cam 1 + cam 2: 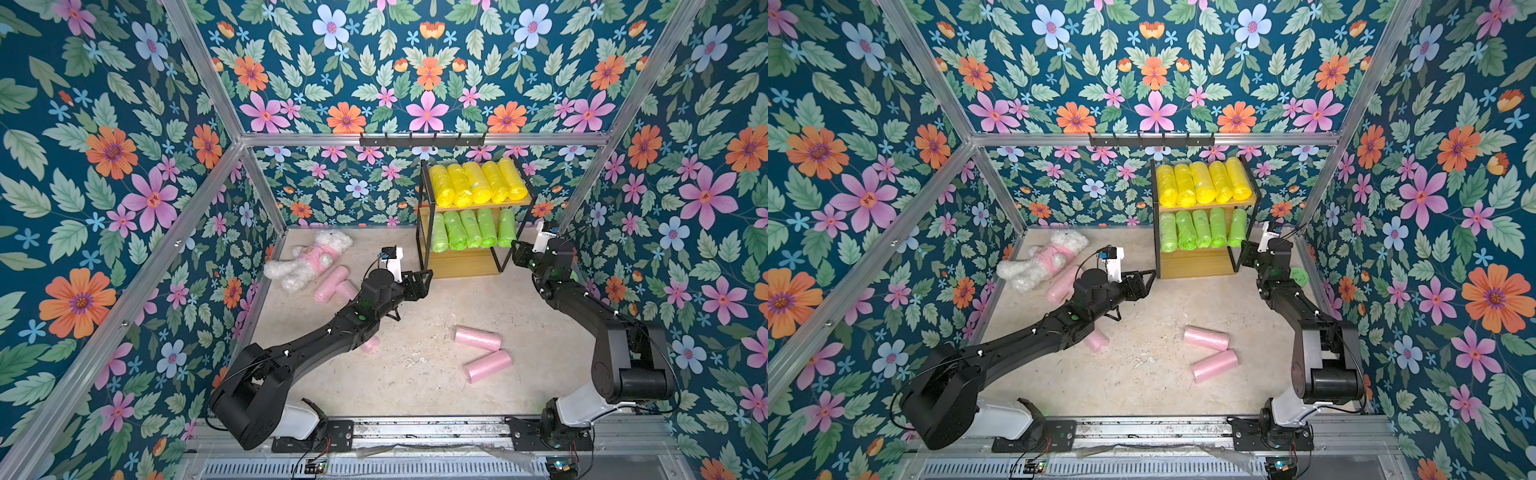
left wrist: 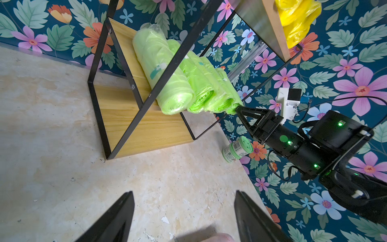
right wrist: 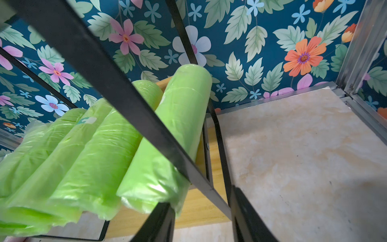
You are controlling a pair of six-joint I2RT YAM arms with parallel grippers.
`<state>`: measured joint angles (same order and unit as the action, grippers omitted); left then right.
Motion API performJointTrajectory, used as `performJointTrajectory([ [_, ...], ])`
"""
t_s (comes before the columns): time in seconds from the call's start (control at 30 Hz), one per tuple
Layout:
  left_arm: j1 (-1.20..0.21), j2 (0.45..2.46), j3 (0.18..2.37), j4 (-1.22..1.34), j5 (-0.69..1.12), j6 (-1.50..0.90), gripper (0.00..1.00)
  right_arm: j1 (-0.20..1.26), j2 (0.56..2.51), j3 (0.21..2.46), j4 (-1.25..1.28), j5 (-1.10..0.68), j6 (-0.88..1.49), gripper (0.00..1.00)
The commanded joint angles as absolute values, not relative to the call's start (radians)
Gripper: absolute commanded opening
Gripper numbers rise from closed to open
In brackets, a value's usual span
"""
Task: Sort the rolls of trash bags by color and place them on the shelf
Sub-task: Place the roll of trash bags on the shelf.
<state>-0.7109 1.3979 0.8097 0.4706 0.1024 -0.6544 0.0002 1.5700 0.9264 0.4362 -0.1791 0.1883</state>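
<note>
Fingers of the left tool fill the near edge of the left wrist view. They are spread wide and released, with only bare table between them. Ahead of this tool stands the shelf; its lowest board carries no roll.

Right tool: the jaws stand apart, narrower than the left, and clamp nothing. One finger touches the loose film at the near end of the outermost green roll on the middle board. A black frame post shows in the gap between the fingers.

Status, as judged: yellow rolls fill the top board and green rolls fill the middle board. Five pink rolls lie on the table. The green row is therefore being finished and pink is due.

Procedure:
1. Back the right tool out along the roll's axis. The film is soft; it may snag a finger and drag the roll off the board.
2. Keep both fingers clear of the post.
3. Assign pink by reach. Two lie well behind the right tool, two beside the left tool's wrist, and one half hidden under the left arm.

Obstructions: the plush lies just beside the pair near the left tool. The jar lies close beside the right tool's wrist, by the wall.
</note>
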Motion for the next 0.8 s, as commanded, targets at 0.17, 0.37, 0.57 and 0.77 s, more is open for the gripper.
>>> performJointTrajectory([
  [0.17, -0.71, 1.4, 0.811, 0.482, 0.099, -0.646, 0.8, -0.052, 1.465, 0.855, 0.477, -0.367, 0.204, 0.6],
  [0.37, -0.71, 1.406, 0.812, 0.489, 0.104, -0.648, 0.8, -0.18, 1.444, 0.851, 0.515, -0.483, 0.336, 0.54],
  [0.57, -0.71, 1.417, 0.821, 0.495, 0.116, -0.655, 0.8, -0.198, 1.59, 1.027, 0.463, -0.525, 0.403, 0.42],
  [0.77, -0.71, 1.411, 0.828, 0.484, 0.115, -0.65, 0.8, -0.196, 1.781, 1.236, 0.413, -0.623, 0.471, 0.32],
])
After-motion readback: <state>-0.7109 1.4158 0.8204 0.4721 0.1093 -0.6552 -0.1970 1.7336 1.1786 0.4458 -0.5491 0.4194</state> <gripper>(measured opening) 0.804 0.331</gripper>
